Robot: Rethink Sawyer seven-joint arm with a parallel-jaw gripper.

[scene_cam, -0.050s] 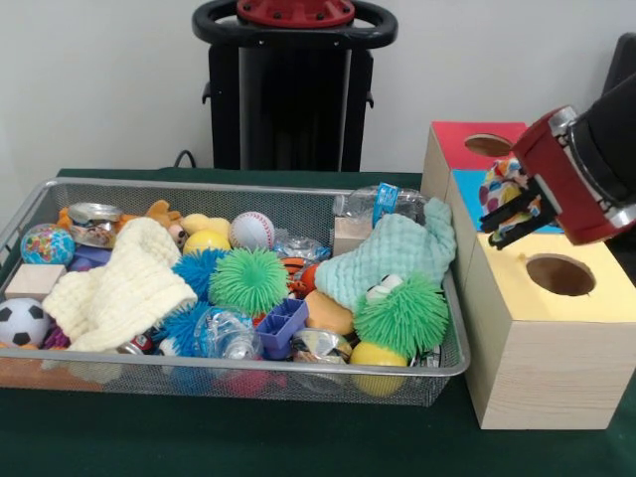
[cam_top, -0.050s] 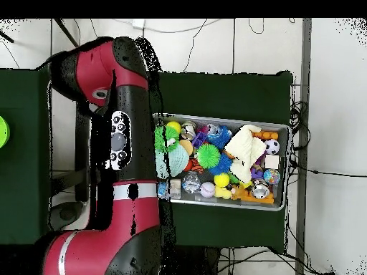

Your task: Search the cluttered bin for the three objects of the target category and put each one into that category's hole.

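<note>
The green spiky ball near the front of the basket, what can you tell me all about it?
The green spiky ball is a bright green puffer covered all over in soft, rubbery-looking strands. It sits near the front right corner of the wire mesh bin, just below the mint green knitted cloth, which touches its top. An orange ball sits at its left side and a yellow ball lies beneath it.

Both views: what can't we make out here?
- Wooden box: the overhead view hides it under the arm.
- Blue hole: front view, the gripper and a multicoloured cloth cover it.
- Bin bottom: buried under clutter in both views.
- Arm's upper links: cut off at the front view's right edge.
</note>
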